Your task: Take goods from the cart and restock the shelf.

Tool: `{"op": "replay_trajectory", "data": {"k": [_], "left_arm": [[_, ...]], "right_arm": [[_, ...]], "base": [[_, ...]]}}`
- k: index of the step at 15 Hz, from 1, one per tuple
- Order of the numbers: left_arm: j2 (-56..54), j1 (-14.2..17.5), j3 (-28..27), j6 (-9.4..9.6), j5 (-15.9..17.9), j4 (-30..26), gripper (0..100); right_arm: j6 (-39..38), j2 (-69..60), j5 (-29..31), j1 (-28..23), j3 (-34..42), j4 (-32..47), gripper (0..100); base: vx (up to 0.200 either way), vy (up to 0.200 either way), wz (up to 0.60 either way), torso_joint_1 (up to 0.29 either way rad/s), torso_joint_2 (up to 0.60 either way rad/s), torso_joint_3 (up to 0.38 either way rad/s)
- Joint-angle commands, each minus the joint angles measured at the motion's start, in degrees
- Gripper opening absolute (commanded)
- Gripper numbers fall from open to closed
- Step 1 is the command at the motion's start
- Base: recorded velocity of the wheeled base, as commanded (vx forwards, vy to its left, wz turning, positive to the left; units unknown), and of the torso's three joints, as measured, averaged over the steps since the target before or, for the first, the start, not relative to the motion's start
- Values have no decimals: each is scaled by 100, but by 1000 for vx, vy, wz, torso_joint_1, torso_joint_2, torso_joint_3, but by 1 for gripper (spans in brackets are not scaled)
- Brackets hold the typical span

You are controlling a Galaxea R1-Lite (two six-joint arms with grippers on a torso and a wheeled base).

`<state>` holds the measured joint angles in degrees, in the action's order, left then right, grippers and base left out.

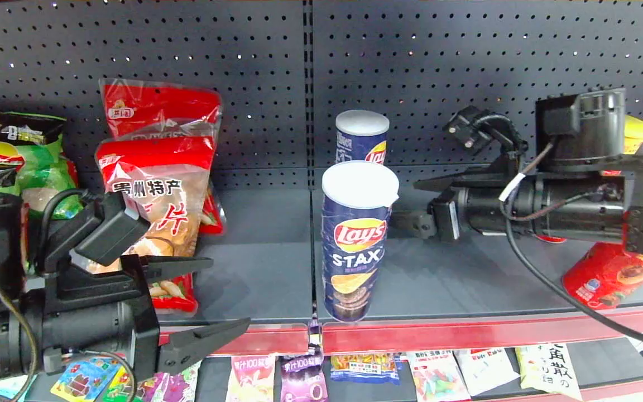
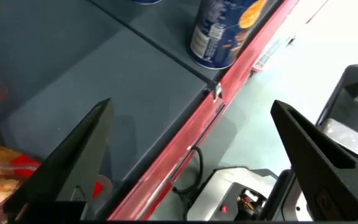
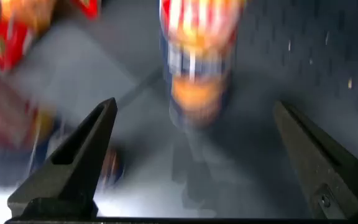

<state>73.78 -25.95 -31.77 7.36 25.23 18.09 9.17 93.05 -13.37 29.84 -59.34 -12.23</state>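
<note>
The front can, a tall blue chip tube with a white lid, stands upright on the grey shelf, close to its red front edge. The back can, of the same kind, stands directly behind it, near the perforated back wall.

The right tool is just beside the front can, on the can's right side at about the height of its upper half. Its two fingers are spread wide and hold nothing. Whether a fingertip touches the can cannot be told. In the right wrist view the can shows blurred beyond the right tool.

The left tool is at the front edge of the shelf, to the left of the front can and apart from it. It is also wide open and empty. The left wrist view shows the left tool over the red edge, with the can farther along it.

Two red snack bags stand at the left, with a green bag beyond them. A red can leans tilted at the right.
</note>
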Motion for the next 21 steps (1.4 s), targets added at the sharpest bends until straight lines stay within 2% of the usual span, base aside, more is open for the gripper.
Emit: {"op": "replay_trajectory", "data": {"k": [1, 2, 3, 5, 7, 8, 13, 16, 21], "left_arm": [[409, 3, -128, 11, -36, 10, 100], [409, 3, -128, 11, -36, 10, 100], [779, 3, -312, 2, -159, 19, 100], [1121, -6, -550, 11, -212, 37, 100], [1657, -94, -796, 55, -511, 212, 100], [1816, -182, -849, 55, -546, 318, 100], [2290, -454, -1139, 55, -555, 371, 100], [2475, -516, -1393, 55, -546, 371, 100], [2563, -586, -1464, 55, -537, 371, 100]], "right_arm": [[-20, -912, 28, -40, 784, 1, 100], [-20, -912, 28, -40, 784, 1, 100], [-20, -1448, 28, -22, 1338, 10, 100], [-20, -2010, 19, -22, 1918, 10, 100], [-29, -2801, 1, -14, 2542, 19, 100], [-29, -3038, 1, -14, 2691, 19, 100], [-178, -3452, 19, -49, 2797, 45, 100], [-178, -3460, 19, -110, 2788, 45, 100], [-187, -3416, 19, -172, 2762, 45, 100]], "base": [[0, 0, 0, 0, 0, 0], [0, 0, 0, 0, 0, 0], [0, 0, 0, 0, 0, 0], [0, 0, 0, 0, 0, 0], [0, 0, 0, 0, 0, 0], [0, 0, 0, 0, 0, 0], [0, 0, 0, 0, 0, 0], [0, 0, 0, 0, 0, 0], [0, 0, 0, 0, 0, 0]]}}
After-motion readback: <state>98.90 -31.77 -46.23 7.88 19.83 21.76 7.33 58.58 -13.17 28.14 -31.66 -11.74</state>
